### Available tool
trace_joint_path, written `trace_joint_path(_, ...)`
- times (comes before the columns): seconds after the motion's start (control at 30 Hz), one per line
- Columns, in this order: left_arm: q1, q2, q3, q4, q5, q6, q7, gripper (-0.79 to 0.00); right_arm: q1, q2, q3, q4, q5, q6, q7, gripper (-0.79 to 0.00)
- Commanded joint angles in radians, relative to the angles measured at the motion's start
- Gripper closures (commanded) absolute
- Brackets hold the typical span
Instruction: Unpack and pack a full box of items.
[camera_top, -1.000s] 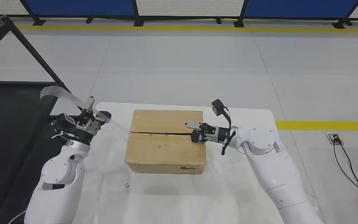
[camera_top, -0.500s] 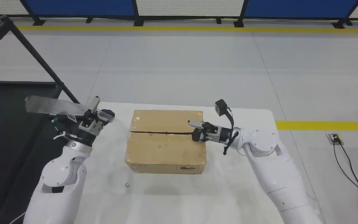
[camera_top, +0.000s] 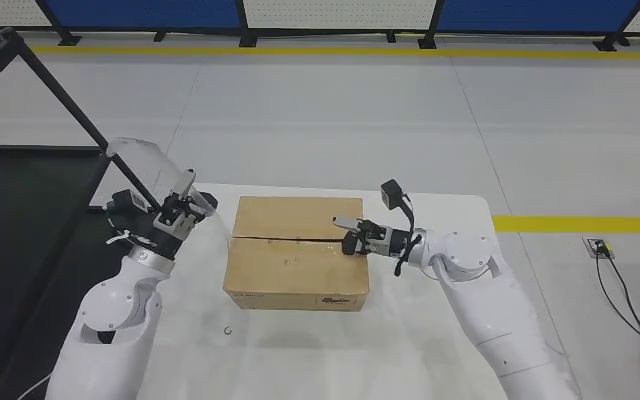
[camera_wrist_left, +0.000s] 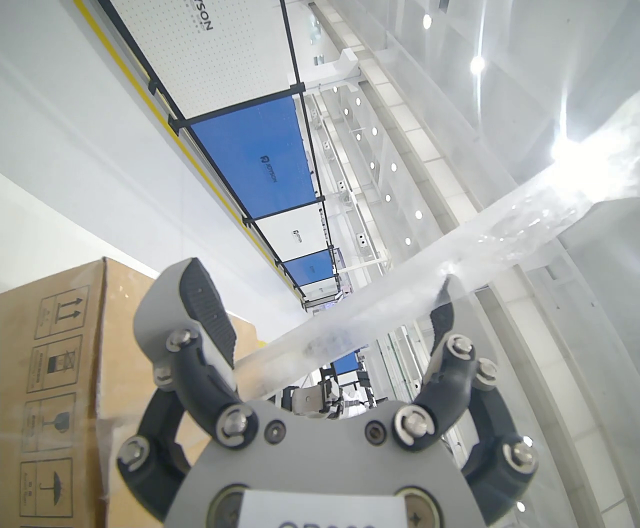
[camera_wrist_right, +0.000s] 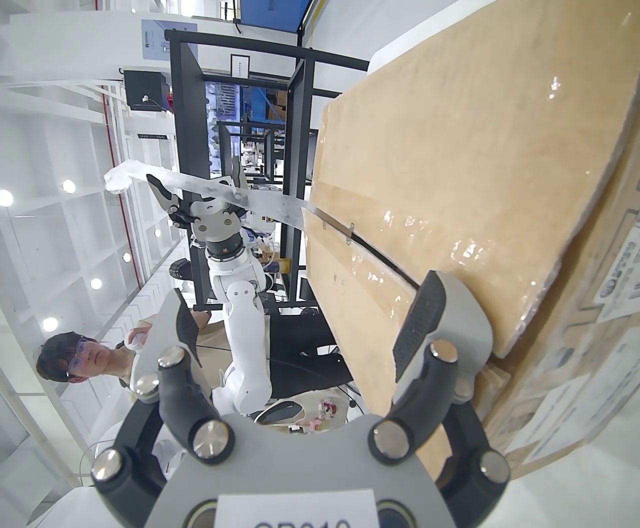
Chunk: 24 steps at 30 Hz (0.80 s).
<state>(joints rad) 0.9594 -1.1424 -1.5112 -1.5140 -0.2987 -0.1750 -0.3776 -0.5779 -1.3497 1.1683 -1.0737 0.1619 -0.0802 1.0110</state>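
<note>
The box (camera_top: 297, 262) stands in the middle of the table (camera_top: 440, 300), its two top flaps folded shut and meeting along a seam (camera_top: 290, 237) that runs left to right. A strip of clear tape (camera_top: 140, 158) reaches from the left end of that seam out past the left side of the box and curves up and away to the far left, its loose end in the air. The left gripper (camera_top: 188, 200) is raised just left of the box's far left corner, apart from the cardboard. In the left wrist view the box (camera_wrist_left: 50, 350) shows by its side wall, and the left gripper (camera_wrist_left: 320, 280) has its fingers (camera_wrist_left: 205, 310) spread wide; the tape (camera_wrist_left: 500, 245) lies across both of them and clings to the tip of one, not pinched. The right wrist view shows the same from afar: the tape (camera_wrist_right: 210, 187) draped over the splayed left gripper (camera_wrist_right: 195, 182). The right gripper (camera_top: 346, 234) is at the right end of the seam. In its own view the right gripper (camera_wrist_right: 305, 295) is spread apart too, one finger (camera_wrist_right: 440, 320) lying on the top of the box (camera_wrist_right: 450, 150) by the seam, the other off to the side and gripping nothing. A small dark ring (camera_top: 229, 331) lies on the table near the box's near left corner.
</note>
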Motion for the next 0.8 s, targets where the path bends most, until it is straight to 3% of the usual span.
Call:
trace_joint_path(0.0,-0.003,0.0,0.006,-0.006,0.009,0.001,-0.003,-0.785,0.0,0.001,-0.002,0.0,0.003,0.0,0.0,-0.785)
trace_joint_path(0.77,-0.033,-0.005,0.112,-0.055,0.165,0.016,-0.083,-0.785,-0.017,0.013,0.01,-0.014,0.033,-0.009,-0.058,-0.785)
